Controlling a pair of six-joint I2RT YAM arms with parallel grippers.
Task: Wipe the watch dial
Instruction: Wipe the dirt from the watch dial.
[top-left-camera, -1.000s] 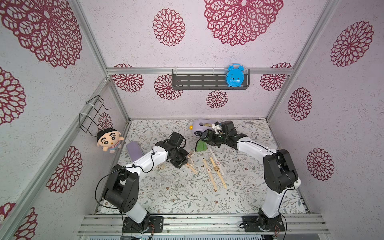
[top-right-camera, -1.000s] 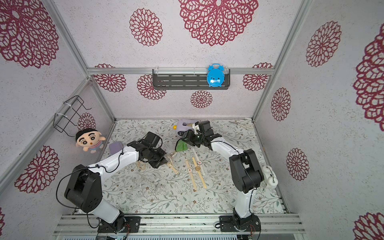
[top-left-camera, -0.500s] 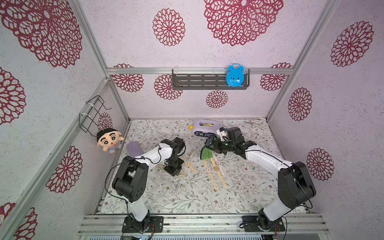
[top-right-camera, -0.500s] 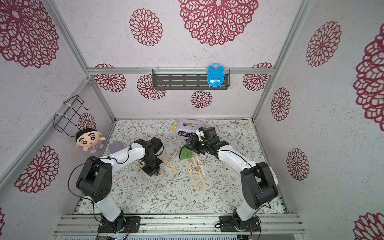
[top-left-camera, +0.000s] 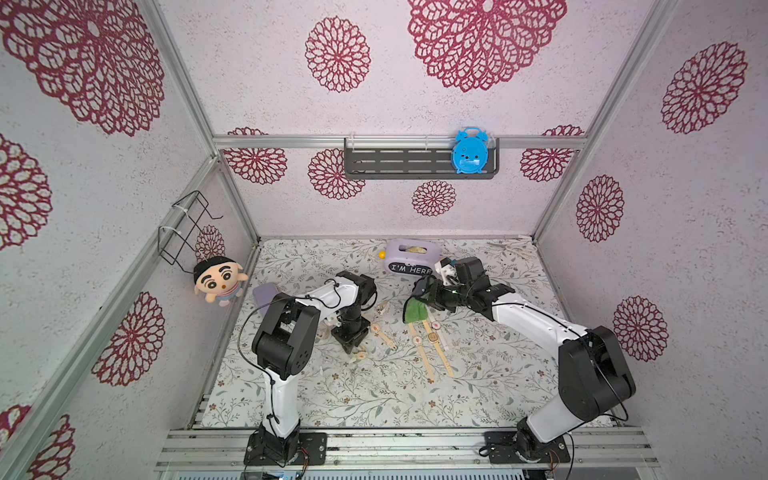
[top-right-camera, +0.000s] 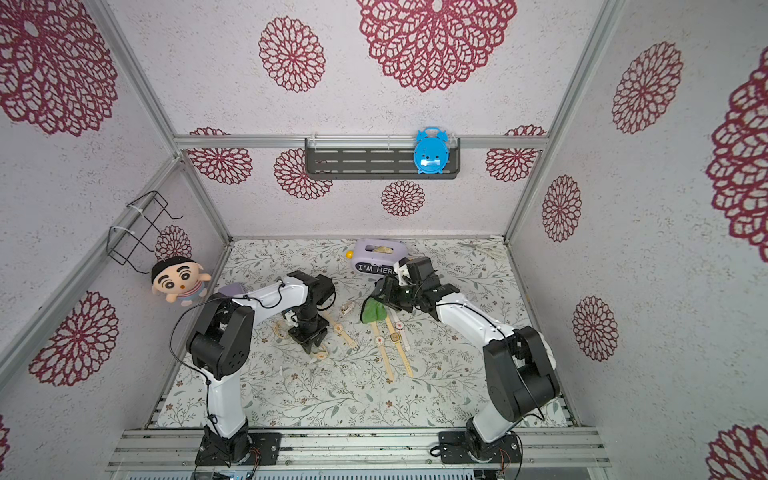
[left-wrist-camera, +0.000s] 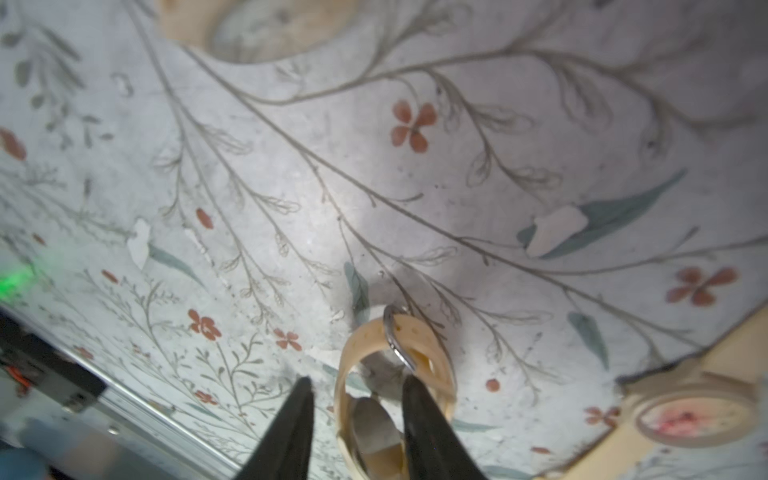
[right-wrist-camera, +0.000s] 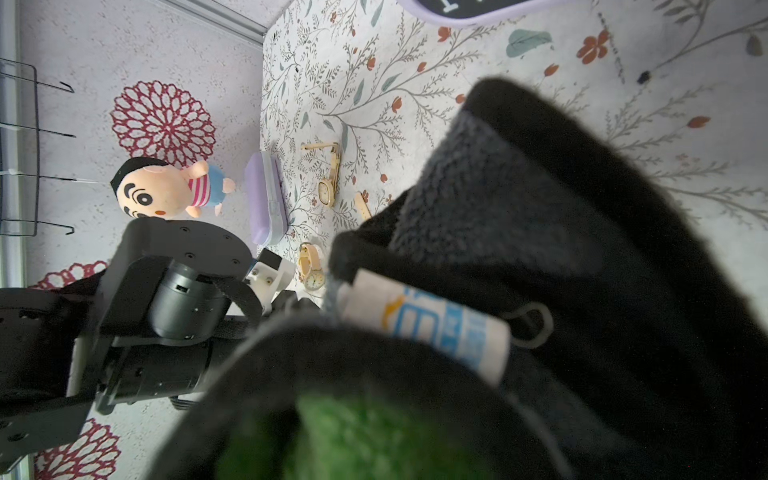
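Left wrist view: left gripper (left-wrist-camera: 357, 382) points down at the floral mat (left-wrist-camera: 415, 199) with its fingers spread and nothing pinched. The buckled beige watch (left-wrist-camera: 424, 340) stands on edge as a closed loop right at the tips. One finger overlaps the loop and the other stands clear of it; I can't tell whether a finger is inside. Its dial isn't readable here. My read is that the jaws straddle the strap so they can clamp it and steady the watch for wiping.

A flat watch (left-wrist-camera: 698, 415) lies near it, dial up.

In a top view, the right gripper (top-left-camera: 428, 297) is pressed together on the green-and-black cloth (top-left-camera: 414, 311). It holds the cloth by one end, so the loose green part hangs free as the wiping pad. The cloth hangs over the far strap ends of two strap watches (top-left-camera: 417, 340), which lie side by side with dials up. It isn't over either dial.

The right wrist view is mostly blocked by cloth. Judged from this, wiping hasn't started: the cloth and the looped watch are well apart.
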